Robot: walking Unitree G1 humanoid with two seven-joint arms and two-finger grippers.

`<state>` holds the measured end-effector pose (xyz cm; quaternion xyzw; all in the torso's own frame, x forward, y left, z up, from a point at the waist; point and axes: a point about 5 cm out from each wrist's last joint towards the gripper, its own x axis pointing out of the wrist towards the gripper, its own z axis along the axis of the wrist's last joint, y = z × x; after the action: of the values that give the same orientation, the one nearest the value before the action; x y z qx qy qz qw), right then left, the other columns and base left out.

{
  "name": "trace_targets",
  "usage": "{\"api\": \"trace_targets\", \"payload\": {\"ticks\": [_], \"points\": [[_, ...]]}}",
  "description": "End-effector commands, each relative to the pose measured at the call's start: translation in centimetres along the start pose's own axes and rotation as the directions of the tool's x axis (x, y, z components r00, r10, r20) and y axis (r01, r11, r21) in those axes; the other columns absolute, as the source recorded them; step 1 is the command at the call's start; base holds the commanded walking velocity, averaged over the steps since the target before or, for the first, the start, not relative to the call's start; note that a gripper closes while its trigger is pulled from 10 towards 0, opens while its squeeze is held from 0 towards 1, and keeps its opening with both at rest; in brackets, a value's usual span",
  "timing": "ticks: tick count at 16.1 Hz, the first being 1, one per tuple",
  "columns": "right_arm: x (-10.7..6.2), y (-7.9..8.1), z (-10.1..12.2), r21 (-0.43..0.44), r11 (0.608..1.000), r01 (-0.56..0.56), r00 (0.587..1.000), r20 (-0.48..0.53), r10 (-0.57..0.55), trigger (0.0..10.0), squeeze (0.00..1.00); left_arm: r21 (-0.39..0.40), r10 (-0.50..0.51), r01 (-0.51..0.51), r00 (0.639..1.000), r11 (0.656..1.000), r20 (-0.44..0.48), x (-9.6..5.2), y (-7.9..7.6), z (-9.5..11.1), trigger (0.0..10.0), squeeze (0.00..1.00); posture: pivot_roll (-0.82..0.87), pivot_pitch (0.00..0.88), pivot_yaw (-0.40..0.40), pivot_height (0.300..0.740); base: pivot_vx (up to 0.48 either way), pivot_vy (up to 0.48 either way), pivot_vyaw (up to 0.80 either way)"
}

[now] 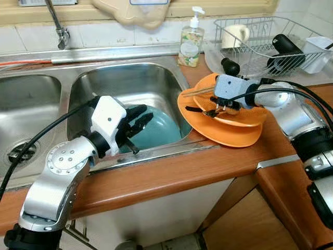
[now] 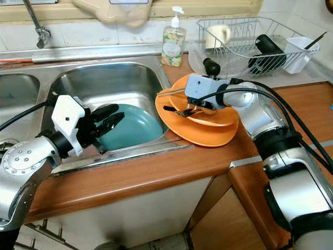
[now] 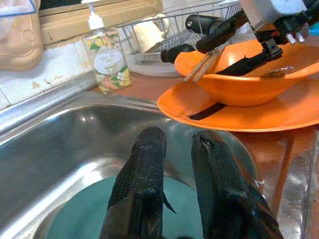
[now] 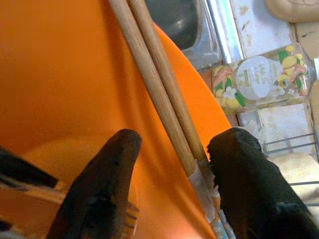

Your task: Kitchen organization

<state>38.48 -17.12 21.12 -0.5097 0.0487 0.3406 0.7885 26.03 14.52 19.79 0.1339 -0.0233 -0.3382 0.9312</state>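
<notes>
Two grippers are at work over a kitchen sink area. The left gripper (image 1: 139, 125) is positioned inside the right-hand sink basin (image 1: 130, 83), just above a teal plate (image 1: 164, 130) that leans against the basin's near right wall; its jaws are narrowly parted with nothing between them, and whether a fingertip touches the plate cannot be determined. The right gripper (image 1: 219, 91) is positioned over an orange bowl (image 3: 249, 82), which sits on an orange plate (image 1: 229, 136) on the wooden table (image 1: 166, 177) just beside the sink's right edge. A pair of wooden chopsticks (image 4: 159, 94) lies across the bowl's rim, projecting toward the basin. In the right wrist view the chopsticks pass between the two black fingers (image 4: 99, 184), resting against one of them while a gap remains to the other, so the jaws are part open around the chopsticks and not yet clamped. A dark utensil (image 3: 239, 64) lies inside the bowl. Behind the plates, a soap dispenser bottle (image 1: 191, 40) stands at the wall, and a wire dish rack (image 1: 260, 44) holds a cream mug (image 1: 234, 35), a black item and a white utensil holder (image 1: 316, 52). A faucet (image 1: 56, 23) rises behind the divider between the two basins.
</notes>
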Motion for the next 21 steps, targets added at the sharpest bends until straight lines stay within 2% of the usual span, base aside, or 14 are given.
{"api": "trace_targets", "payload": {"ticks": [1,12,21], "points": [[0.11,-0.52,0.29,-0.027,1.000,0.016,1.000,0.003,-0.016,0.0,0.00,0.016,-0.020,0.020,1.000,1.000,0.012,0.11,-0.38,0.48,10.0,0.00,-0.05,0.000,-0.020,0.740,0.000,0.000,0.00],[0.95,-0.45,0.19,-0.035,0.999,0.038,0.999,0.014,-0.038,0.0,0.00,0.006,-0.032,0.032,0.999,0.999,0.008,0.05,-0.68,0.36,10.0,0.00,-0.04,0.000,-0.021,0.740,0.000,0.000,0.00],[0.63,-1.05,0.54,-0.016,0.998,0.062,0.996,0.062,-0.061,0.0,0.00,-0.006,-0.055,0.055,0.998,0.998,0.020,0.20,-0.83,0.69,10.0,0.00,-0.05,0.000,-0.013,0.740,0.000,0.000,0.00]]}}
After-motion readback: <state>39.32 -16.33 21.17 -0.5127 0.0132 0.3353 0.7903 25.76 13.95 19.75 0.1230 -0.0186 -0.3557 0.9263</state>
